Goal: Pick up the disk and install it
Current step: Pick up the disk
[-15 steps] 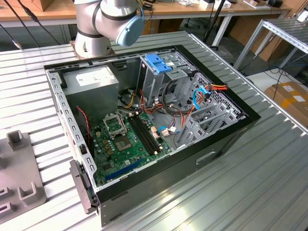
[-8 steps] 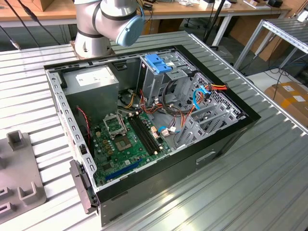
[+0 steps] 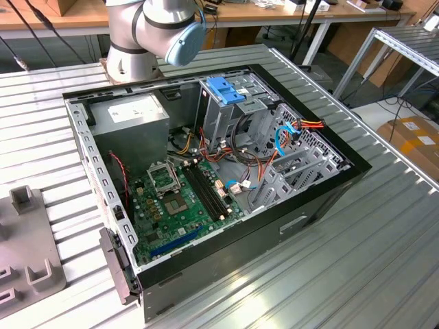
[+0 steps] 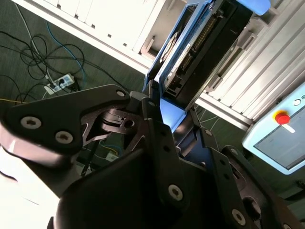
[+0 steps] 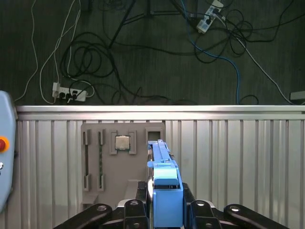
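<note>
Jaws clamped on blue-framed disk (label unreadable), ribbed metal table beyond

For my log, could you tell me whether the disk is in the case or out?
Out: in the first wrist view the gripper grips the disk edge-on above the ribbed table.

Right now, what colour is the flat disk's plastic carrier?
Bright blue plastic carrier; clearest in first wrist view.

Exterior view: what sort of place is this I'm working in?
Probably a robotics lab or workshop: an opened computer case on a slatted metal table, a workbench behind, a power strip on the floor.
</note>
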You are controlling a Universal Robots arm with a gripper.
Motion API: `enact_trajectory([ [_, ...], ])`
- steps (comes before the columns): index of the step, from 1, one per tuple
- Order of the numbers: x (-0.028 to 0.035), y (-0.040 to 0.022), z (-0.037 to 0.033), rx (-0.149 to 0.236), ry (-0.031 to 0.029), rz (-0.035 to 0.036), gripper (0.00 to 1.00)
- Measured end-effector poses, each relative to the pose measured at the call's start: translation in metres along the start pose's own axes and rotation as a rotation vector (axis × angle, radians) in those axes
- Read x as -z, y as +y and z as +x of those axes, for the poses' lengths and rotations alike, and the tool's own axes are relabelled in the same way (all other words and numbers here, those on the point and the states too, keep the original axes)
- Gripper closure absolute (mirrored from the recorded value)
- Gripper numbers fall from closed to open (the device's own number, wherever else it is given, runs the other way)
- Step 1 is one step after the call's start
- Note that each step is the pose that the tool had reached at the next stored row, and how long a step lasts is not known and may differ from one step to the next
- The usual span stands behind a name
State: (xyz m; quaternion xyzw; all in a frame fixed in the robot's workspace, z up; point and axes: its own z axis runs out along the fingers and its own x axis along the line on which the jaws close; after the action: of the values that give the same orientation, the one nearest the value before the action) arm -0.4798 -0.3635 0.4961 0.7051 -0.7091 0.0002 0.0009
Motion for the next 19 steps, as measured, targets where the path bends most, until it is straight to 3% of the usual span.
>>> enact_trajectory([
  [1, 0.0000, -0.0136, -0.0001, 0.000, 0.0000, 0.0001, 0.63],
  [12, -0.0001, -0.0296, -0.0002, 0.000, -0.0001, 0.0002, 0.63],
  [19, -0.0001, -0.0447, -0.0003, 0.000, 0.0000, 0.0001, 0.63],
])
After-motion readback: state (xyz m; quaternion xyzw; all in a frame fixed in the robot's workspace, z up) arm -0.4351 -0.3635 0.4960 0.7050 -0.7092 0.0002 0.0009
